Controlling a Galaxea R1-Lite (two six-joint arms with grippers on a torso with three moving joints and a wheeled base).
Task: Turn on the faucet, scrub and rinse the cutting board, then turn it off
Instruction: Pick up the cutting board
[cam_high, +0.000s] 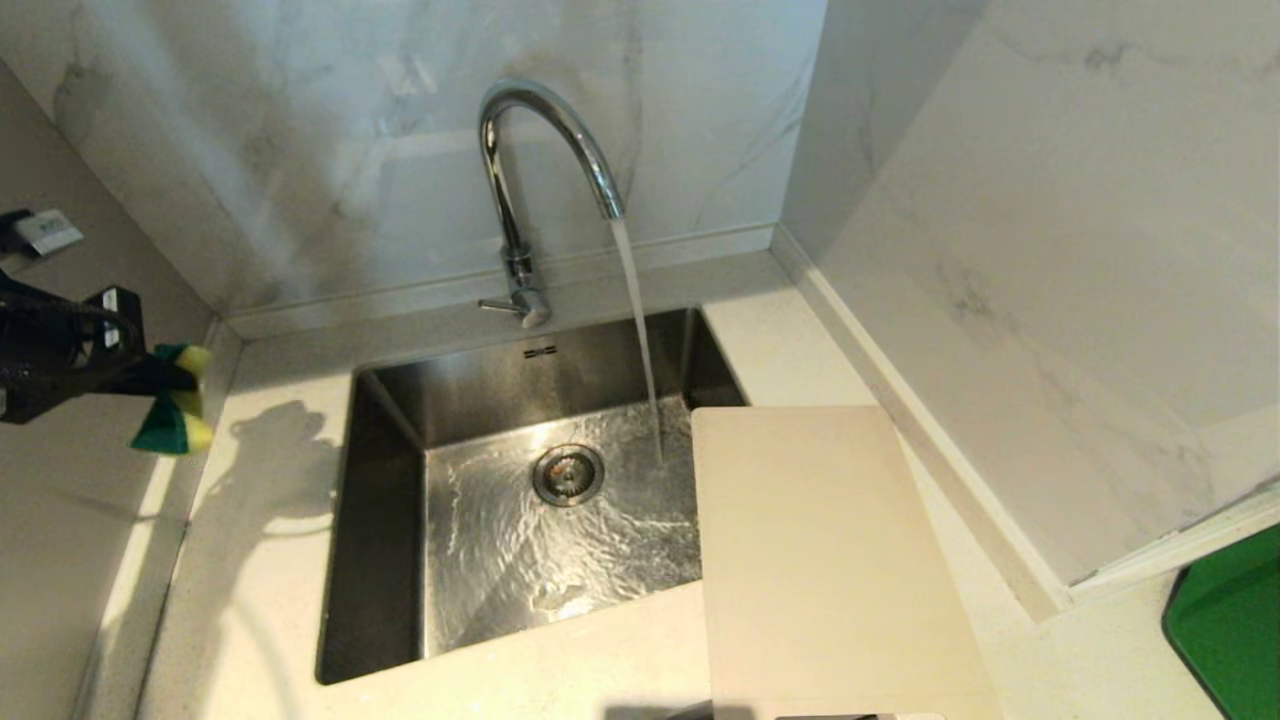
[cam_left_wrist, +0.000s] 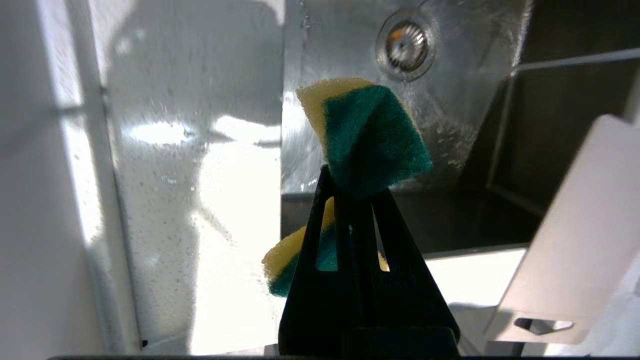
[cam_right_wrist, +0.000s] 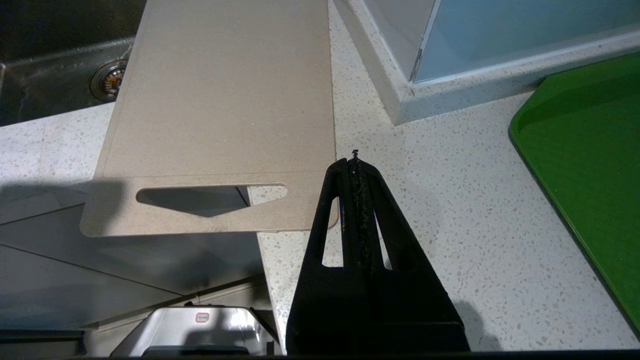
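Water runs from the chrome faucet (cam_high: 540, 150) into the steel sink (cam_high: 385, 520). The cream cutting board (cam_high: 820, 560) lies flat on the counter right of the sink, its left edge overhanging the basin; its slot handle (cam_right_wrist: 210, 198) points to the near side. My left gripper (cam_high: 178, 385) hangs in the air over the counter left of the sink, shut on a green and yellow sponge (cam_left_wrist: 367, 132), which is squeezed and folded between the fingers. My right gripper (cam_right_wrist: 354, 162) is shut and empty, parked above the counter beside the board's near right corner.
A bright green tray (cam_high: 1230, 630) lies at the far right of the counter. A marble wall corner (cam_high: 930, 420) juts out just right of the board. The sink drain (cam_high: 568, 474) sits mid-basin. A wall is behind the left arm.
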